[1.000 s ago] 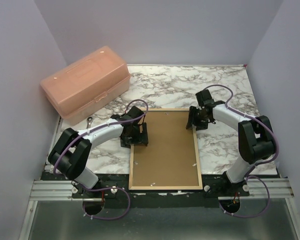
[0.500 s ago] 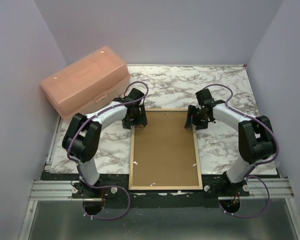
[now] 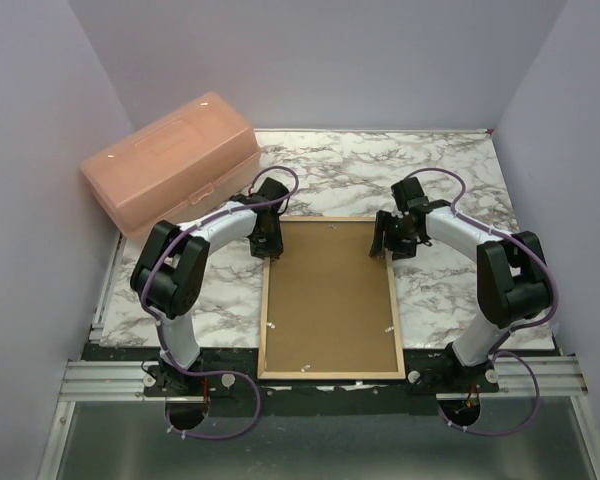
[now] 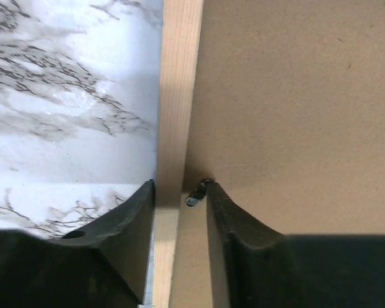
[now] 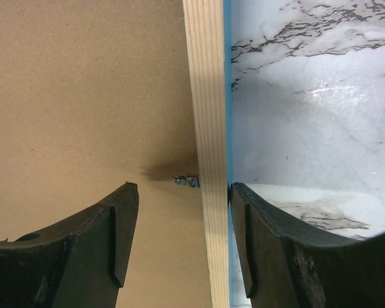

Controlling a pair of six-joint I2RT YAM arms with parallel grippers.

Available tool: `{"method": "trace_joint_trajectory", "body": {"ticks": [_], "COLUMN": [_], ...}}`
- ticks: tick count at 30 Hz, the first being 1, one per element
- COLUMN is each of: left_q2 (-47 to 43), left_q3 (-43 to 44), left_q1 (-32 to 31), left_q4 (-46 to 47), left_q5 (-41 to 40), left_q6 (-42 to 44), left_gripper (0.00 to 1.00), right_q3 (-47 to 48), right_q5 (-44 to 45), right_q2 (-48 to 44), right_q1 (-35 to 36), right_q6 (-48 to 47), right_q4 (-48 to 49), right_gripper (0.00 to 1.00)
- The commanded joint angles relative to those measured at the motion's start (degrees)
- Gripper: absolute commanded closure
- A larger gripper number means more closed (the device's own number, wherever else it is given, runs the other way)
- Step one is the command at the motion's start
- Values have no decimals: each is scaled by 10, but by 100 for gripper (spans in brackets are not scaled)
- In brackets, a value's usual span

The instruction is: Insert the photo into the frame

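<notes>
Frame-wise, from the top camera the thin rectangular picture frame (image 3: 330,376) lies face down mid-way across the white marbled bench (image 3: 380,170), pale wood reverse up, with the plain brown backing board (image 3: 330,300) sitting inside it. A peach translucent plastic box (image 3: 170,165) sits well apart at the far left. The left jaws are at its far left corner, the right jaws at the far end of its right rail. No sign of the photo anywhere, can't tell if it's under the board. Left wrist cam: jaws narrow, astride a pale rail of the frame (image 4: 176,96), outer finger (image 4: 125,224) touching the wood, inner one just short of it beside a small metal tab (image 4: 196,194), so not a real grip imo. Right wrist cam: jaws wide either side of the frame (image 5: 205,83) rail, holding nothing, another metal tab (image 5: 187,181) between them. My guess: it's light and fairly stiff, but the rails are thin, so it'd twist if yanked by one corner, and it'll probably skate on that slick top. Pinch across a rail on both sides and go easy on the tabs.
</notes>
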Motion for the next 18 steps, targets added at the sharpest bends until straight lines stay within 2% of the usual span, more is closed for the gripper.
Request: {"method": "trace_joint_trajectory", "body": {"ticks": [1, 7, 13, 15, 16, 17, 18], "left_q2": [20, 19, 11, 0, -8, -13, -20], "left_q3": [-18, -27, -34, -40, -43, -43, -43], "left_q1": [-2, -1, -2, -2, -1, -1, -1], "left_q4": [8, 14, 18, 18, 16, 10, 4], "left_q5": [-27, -27, -25, -25, -26, -30, -32], "left_q6": [7, 9, 13, 13, 12, 8, 4], "left_gripper": [76, 100, 100, 100, 98, 81, 57], "right_q3": [9, 2, -1, -2, -3, -5, -6], "right_q5": [-10, -12, -14, -16, -17, -16, -14], "right_q2": [4, -2, -11, -16, -20, -26, -31], "right_q1": [1, 1, 1, 1, 1, 1, 1], "right_q6": [-7, -9, -10, -12, -13, -11, -8], "right_q4": [-10, -10, -9, -8, -7, -3, -1], "right_gripper": [35, 35, 35, 32, 27, 21, 16]}}
